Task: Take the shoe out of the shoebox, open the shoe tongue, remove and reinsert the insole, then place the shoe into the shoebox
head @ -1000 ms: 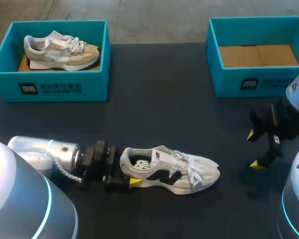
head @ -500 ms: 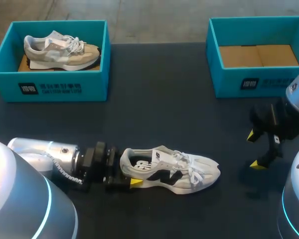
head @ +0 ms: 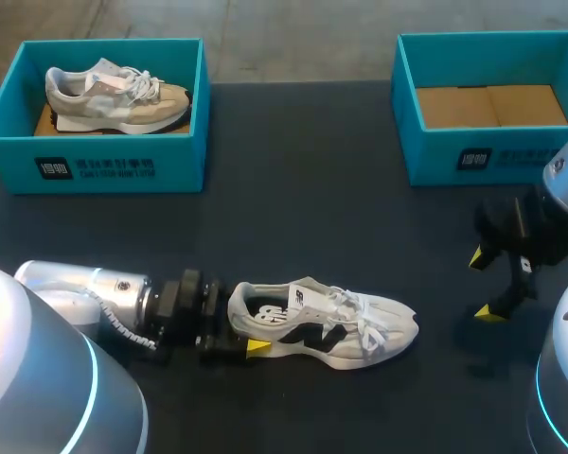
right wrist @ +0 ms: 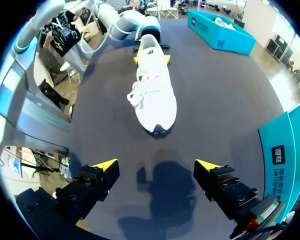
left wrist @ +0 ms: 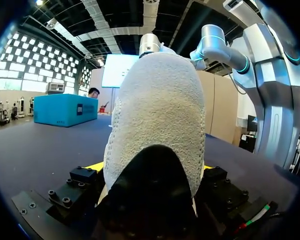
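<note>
Left end effector (left wrist: 152,172): fingers pinch the heel of the white sneaker (head: 327,324) from both sides. The sneaker stands on its sole on the dark counter (head: 293,218), with its toe pointing away from that end effector and toward the right arm. Right end effector (right wrist: 157,167): fingers spread wide, holding nothing, above the counter near the toe. The teal shoebox (head: 435,156) sits well apart, at the far right.

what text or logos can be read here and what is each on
Left shoebox, front wall: white square mark and lines of print, too small to read.
Right shoebox, front wall: same mark and print, too small to read.
White shoe, tongue tag and side mark: New Balance logos, the side one a big black "N".
</note>
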